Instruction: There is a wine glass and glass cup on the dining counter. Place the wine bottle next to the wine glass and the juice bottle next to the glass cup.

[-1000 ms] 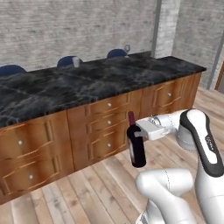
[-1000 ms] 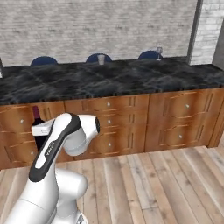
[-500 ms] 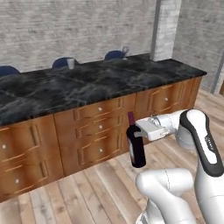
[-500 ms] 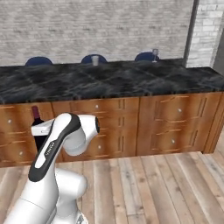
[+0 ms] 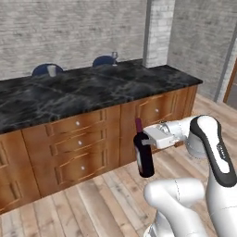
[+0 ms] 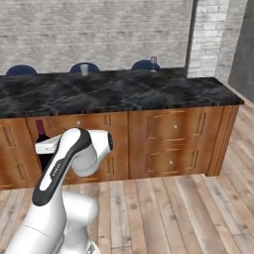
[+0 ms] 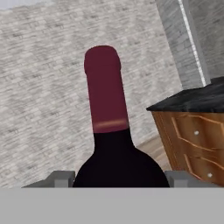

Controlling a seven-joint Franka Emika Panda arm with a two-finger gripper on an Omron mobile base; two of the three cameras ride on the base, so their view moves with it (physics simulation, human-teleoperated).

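Counter [image 5: 92,92]: long black veined slab on wood drawer fronts, spanning both base views; right end runs out past a brick pillar at its back edge. Top mostly bare, broad room for setting down along the near side.

Arm: white, raised in front of the drawers, clear of the slab's near edge.

Wine bottle [image 5: 144,155]: dark, red capsule, upright, carried at drawer height below the slab top, off the counter. In the right base view it [image 6: 43,144] shows partly behind the arm.

Gripper [image 5: 149,138]: clamped on the bottle at the shoulder; in the hand view the two tips flank the dark body, with the neck [image 7: 105,94] rising between.

Cup [image 6: 84,69]: pale tumbler at the far edge, left of the glass and well apart from it.

Wine glass [image 6: 153,62]: stemmed, at the far edge towards the right end.

Progress, as judged: wine bottle in transit, not yet placed; it must rise over the near edge and cross the slab's depth to the glass. Juice bottle still to be fetched and set by the cup.
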